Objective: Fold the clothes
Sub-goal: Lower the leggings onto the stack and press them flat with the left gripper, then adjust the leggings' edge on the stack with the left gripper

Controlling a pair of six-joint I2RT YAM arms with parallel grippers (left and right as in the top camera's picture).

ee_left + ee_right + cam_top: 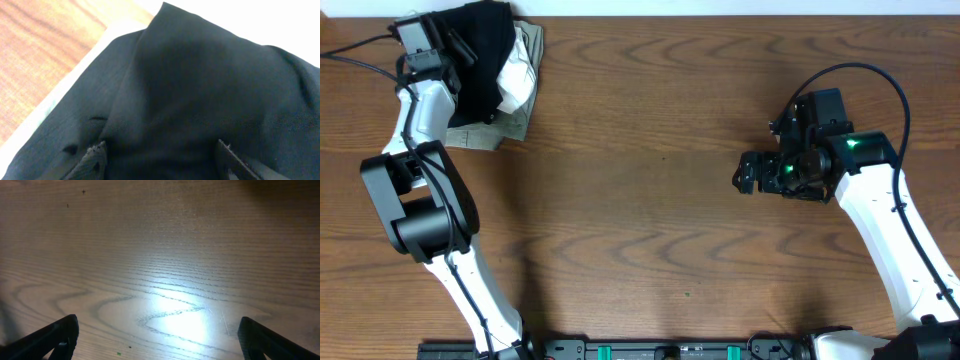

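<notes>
Pants [480, 55] heaped on folded pile [523, 80], table's [650, 220] far left corner. Left gripper [162, 156] parted, holding nothing; right gripper [157, 339] wide, idle. Likely stacking step; next, lift clear without snagging.

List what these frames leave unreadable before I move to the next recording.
- Black pants: overhead, bunched and cut by the top edge; legs and waistband unreadable.
- White garment and olive one: overhead, mostly covered by the pants.
- Left gripper: left wrist shows only fingertips at the bottom edge; contact with the cloth unclear.
- Right gripper: right wrist, fingers cut by the bottom edge.
</notes>
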